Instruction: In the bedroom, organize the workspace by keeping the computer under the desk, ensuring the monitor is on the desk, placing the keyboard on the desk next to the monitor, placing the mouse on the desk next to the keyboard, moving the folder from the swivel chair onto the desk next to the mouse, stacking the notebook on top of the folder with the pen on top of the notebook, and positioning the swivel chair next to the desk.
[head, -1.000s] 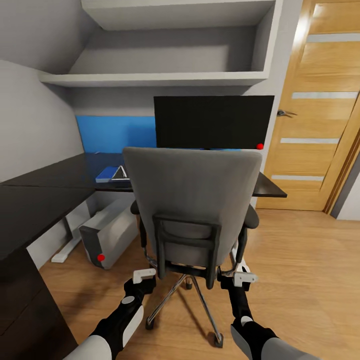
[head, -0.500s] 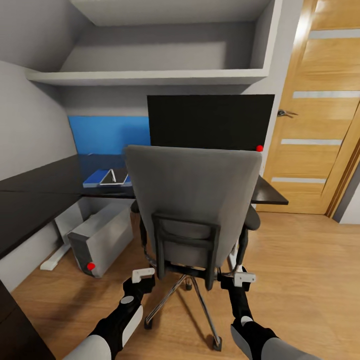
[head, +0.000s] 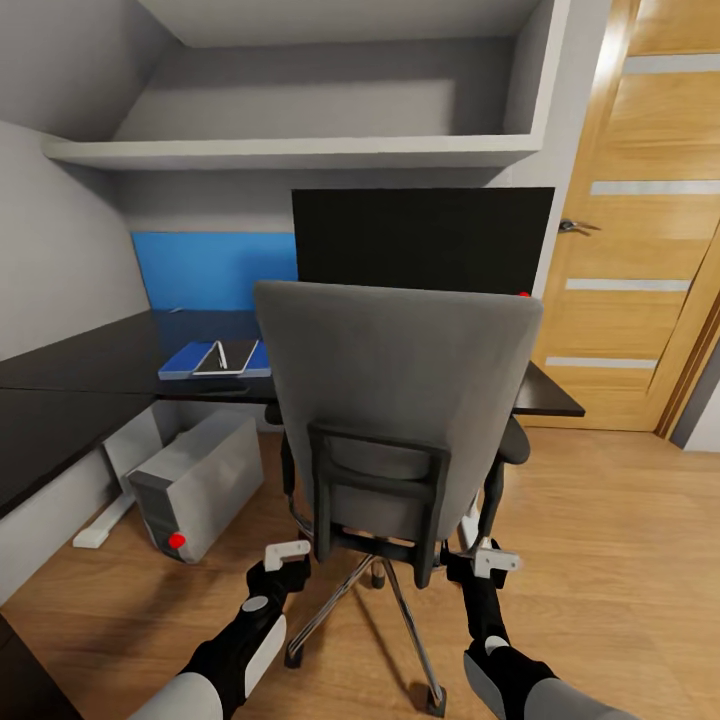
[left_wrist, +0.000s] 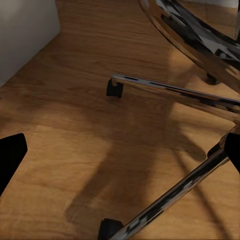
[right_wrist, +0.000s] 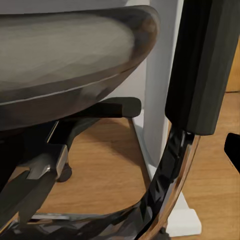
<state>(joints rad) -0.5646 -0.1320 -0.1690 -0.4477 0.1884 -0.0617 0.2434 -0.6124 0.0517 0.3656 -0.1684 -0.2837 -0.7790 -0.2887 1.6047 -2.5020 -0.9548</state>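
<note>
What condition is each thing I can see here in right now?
swivel chair: upright, facing the desk, back toward the robot.
monitor: upright on the desk, screen dark.
desk: top holds the monitor and folder.
folder: flat on the desk, something lying on it.
computer: on the floor under the desk.
door: closed.

Chair base: I see the swivel chair (left_wrist: 190, 95) from low down, its chrome spokes spreading over the wooden floor (left_wrist: 75, 145).
Castors: one black castor (left_wrist: 114, 88) sits at a spoke's end; another (left_wrist: 109, 229) shows at the frame's edge.
Shadow: the spokes cast dark bands on the boards.
Corner: a pale grey box face (left_wrist: 25, 35), which I can't identify for certain.
Fingers: my left gripper's black fingertips (left_wrist: 11, 155) sit wide apart.
</note>
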